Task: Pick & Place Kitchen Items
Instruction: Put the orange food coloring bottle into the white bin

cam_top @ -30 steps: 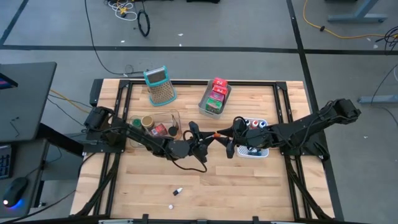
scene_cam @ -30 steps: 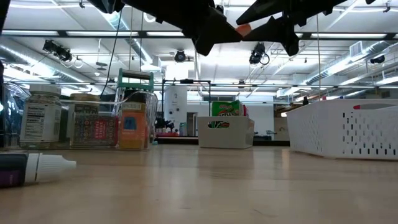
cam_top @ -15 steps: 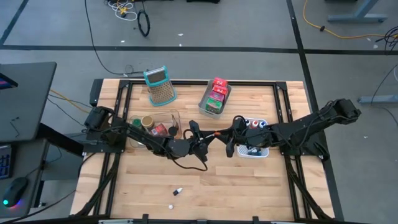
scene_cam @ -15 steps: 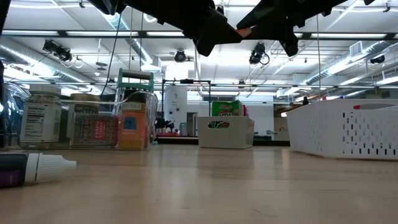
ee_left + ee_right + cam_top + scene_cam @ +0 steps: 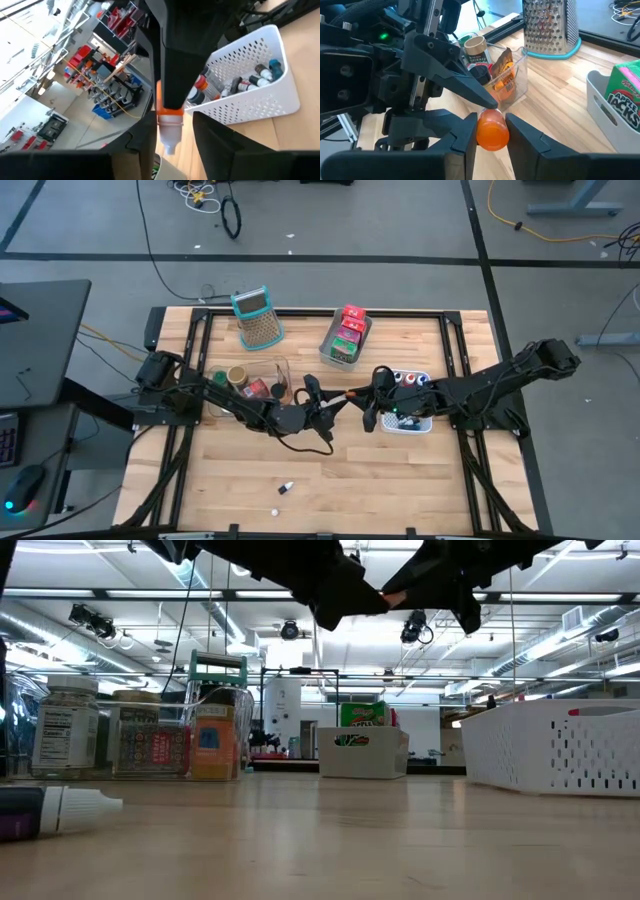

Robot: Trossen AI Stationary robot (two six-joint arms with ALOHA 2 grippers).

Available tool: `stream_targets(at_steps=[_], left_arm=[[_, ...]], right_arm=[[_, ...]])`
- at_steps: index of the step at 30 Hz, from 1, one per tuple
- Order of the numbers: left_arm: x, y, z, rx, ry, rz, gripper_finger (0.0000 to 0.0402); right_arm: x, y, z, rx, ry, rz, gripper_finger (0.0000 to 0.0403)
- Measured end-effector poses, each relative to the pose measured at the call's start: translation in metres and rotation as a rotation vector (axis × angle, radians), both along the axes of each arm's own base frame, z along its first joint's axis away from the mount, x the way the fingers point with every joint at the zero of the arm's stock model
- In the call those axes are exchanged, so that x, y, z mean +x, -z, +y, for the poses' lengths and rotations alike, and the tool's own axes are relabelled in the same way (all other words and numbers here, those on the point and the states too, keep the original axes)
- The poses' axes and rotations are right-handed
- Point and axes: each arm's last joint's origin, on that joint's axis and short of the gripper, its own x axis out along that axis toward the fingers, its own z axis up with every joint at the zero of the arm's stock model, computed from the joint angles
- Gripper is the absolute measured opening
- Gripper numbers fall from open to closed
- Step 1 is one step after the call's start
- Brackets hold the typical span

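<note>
Above the middle of the wooden table (image 5: 400, 470), the two arms met tip to tip over a small orange bottle (image 5: 492, 131), caught mid-handover well clear of the boards. The right gripper (image 5: 490, 132) had its fingers pressed against either side of the bottle's rounded orange end, while the left gripper (image 5: 172, 131) straddled the other end, where an orange collar and white nozzle (image 5: 169, 145) showed between its two dark fingers; whether those fingers were bearing on the bottle or merely flanking it could not be told. The bottle's long axis ran along the line joining the two grippers, nozzle toward the left arm, orange end toward the right, so both sets of fingers sat equally near it and the exchange appeared to hinge on one side letting go cleanly. Just beside the right gripper stood the white perforated basket (image 5: 420, 426), already holding several small capped bottles, the likely destination, and the right arm was the nearer to it. Across the table sat a clear bin of jars and tins (image 5: 262, 386), a grey tray of green and red packets (image 5: 333, 352), the teal-handled grater (image 5: 258, 318), and one stray dropper bottle (image 5: 286, 488) lying alone near the front edge.
</note>
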Motion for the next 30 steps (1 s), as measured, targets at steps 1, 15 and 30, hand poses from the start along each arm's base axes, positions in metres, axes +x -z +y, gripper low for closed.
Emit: stream_targets(at_steps=[1,15,30], left_arm=[[0.000,0.001,0.000,0.001,-0.001,0.007,0.0140],[-0.015,0.028,-0.011,-0.130,-0.121,0.150,0.0192],[-0.033,0.047,-0.020,-0.252,-0.194,0.245,0.0192]], right_arm=[[0.000,0.000,0.000,0.000,0.000,0.001,0.0097],[-0.015,0.018,-0.002,0.098,-0.009,0.228,0.0097],[-0.060,0.036,0.015,0.288,0.150,0.529,0.0097]])
